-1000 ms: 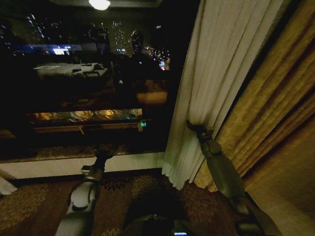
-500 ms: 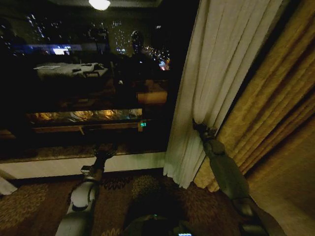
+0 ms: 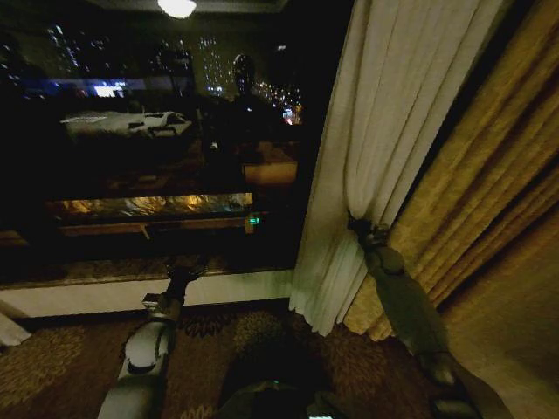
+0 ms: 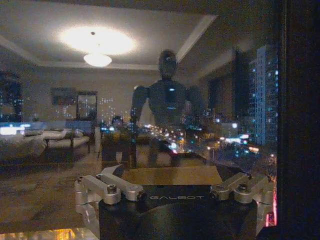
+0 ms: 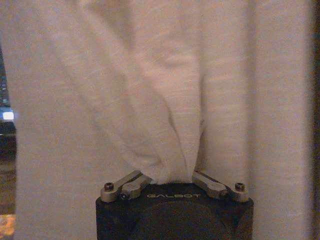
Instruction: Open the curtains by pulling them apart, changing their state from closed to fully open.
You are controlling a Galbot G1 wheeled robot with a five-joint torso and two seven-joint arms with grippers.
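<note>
Curtains, sheer cream-white, pleated, floor-length: one panel (image 3: 371, 148) on view, hanging at the right side of the dark window glass (image 3: 157, 148), gathered into a bunch against the golden-yellow drape (image 3: 489, 183) beside it.

Right gripper (image 3: 365, 229): raised to mid-height of the panel, fingers clenched on a pinched fold of the sheer cloth. In the right wrist view the fabric (image 5: 165, 100) funnels down between the two finger linkages and is trapped there; loose pleats fall away on either side of the fingers.

Left gripper (image 3: 185, 266): held low toward the window sill (image 3: 131, 292), well apart from any cloth. In the left wrist view its finger linkages (image 4: 107, 187) are spread to either side, fingers released, nothing between them; beyond them the glass carries the room's reflection.

Carpet (image 3: 227, 336): patterned, below both arms.

Progress, as judged: the glass ahead stands uncovered across most of the head view, and the right-hand panel is already drawn close to the drape. A little travel may remain to bunch it fully aside. Whether the left-hand panel is open cannot be told.
</note>
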